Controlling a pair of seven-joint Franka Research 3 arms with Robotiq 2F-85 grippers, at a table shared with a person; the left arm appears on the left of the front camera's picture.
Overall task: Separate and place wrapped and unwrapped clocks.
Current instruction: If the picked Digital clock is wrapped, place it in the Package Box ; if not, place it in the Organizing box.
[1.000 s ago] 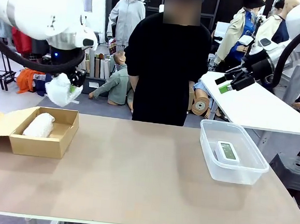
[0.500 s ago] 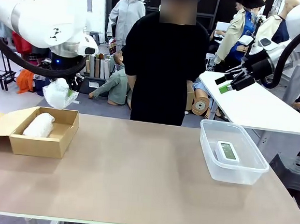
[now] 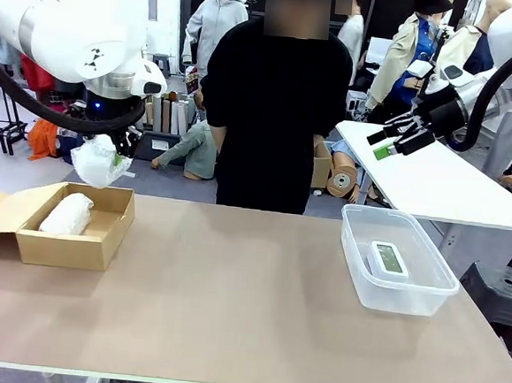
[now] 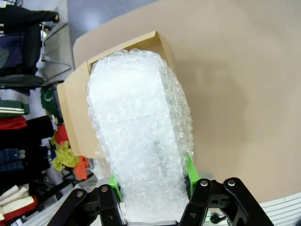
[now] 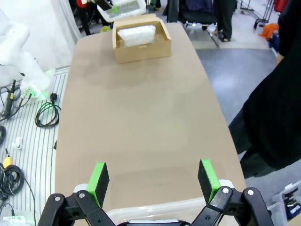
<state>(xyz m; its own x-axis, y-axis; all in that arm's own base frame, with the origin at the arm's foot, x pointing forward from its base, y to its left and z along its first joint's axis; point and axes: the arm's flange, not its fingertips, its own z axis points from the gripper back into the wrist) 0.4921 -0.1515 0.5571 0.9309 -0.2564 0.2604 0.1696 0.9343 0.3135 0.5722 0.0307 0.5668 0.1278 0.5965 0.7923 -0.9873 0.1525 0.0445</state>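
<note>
1. At the left end of the tan worktop (image 3: 229, 305), an open brown cardboard box (image 3: 74, 250) already holds one oblong bundle of crinkly white bubble wrap (image 3: 66, 213), so that wrapped clock looks sorted.
2. The left claw (image 3: 108, 153) pinches a second bubble-wrapped bundle (image 4: 138, 136) between its green pads, hanging above the box's far edge; lowering and releasing it appears to be the step left.
3. At the right, a clear plastic tub (image 3: 395, 289) contains the small white rounded clock with a grey-green screen (image 3: 388, 258), unwrapped and seemingly placed.
4. The right claw (image 3: 393, 142) hangs spread and empty, raised well above the tub.
</note>
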